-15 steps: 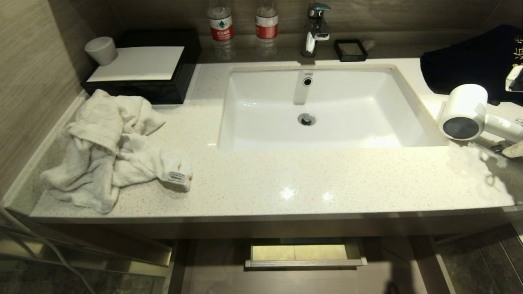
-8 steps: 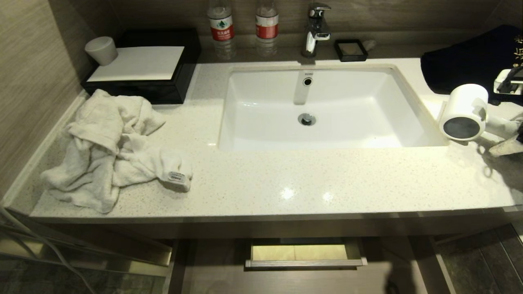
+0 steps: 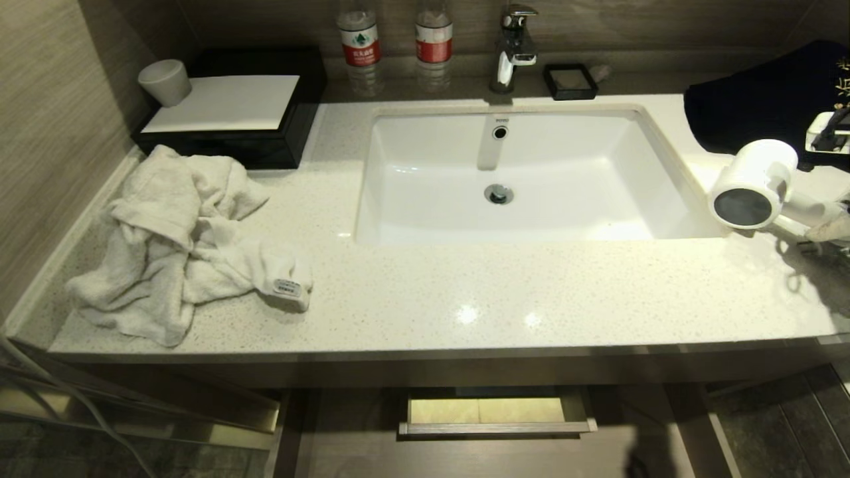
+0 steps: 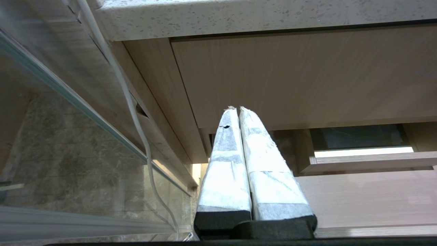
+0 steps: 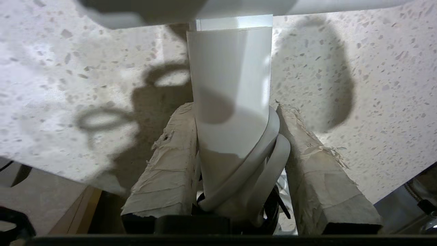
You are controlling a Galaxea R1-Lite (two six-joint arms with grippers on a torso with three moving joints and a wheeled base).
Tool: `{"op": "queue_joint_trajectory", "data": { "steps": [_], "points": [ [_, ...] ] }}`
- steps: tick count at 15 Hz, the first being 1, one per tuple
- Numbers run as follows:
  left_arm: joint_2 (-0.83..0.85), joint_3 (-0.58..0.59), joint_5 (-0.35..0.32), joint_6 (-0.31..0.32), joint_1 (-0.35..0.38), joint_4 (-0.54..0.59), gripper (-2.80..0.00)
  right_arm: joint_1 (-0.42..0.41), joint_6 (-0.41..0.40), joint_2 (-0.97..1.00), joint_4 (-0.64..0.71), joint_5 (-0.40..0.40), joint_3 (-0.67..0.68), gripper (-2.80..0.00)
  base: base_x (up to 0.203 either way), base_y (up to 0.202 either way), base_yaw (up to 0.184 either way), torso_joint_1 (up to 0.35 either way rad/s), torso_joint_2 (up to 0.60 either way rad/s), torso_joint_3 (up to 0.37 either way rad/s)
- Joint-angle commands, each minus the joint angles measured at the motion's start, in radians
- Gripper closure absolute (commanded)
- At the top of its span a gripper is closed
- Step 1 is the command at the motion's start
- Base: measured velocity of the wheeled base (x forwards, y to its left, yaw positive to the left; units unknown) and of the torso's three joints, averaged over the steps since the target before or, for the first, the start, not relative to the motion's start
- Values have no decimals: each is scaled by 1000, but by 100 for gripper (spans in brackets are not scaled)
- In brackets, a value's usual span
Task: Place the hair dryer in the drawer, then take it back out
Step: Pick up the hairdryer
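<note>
Since a second ago the right gripper (image 5: 235, 136) has clamped the hair dryer (image 3: 754, 186) by its handle (cord included). It sits at the countertop's (image 3: 465, 292) right edge, barrel beyond the fingertips

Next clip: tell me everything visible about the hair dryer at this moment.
The hair dryer is small, glossy white plastic, with a short thick barrel ending in a dark grey round face that points toward the camera in the head view. It sits at the counter's right end, right of the sink. Its slim white handle and looped cord lie between the taped fingers of the right tool, which are closing around them.
</note>
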Motion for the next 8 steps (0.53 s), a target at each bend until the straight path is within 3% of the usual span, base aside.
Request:
{"op": "queue_joint_trajectory", "data": {
  "steps": [1,4,8],
  "points": [
    [1,2,0,0,0,0,0,0,11,-54,83,7,3,0,0,0,0,0,0,0],
    [1,2,0,0,0,0,0,0,97,-95,268,9,7,0,0,0,0,0,0,0],
    [1,2,0,0,0,0,0,6,277,-179,379,8,9,0,0,0,0,0,0,0]
  ]
}}
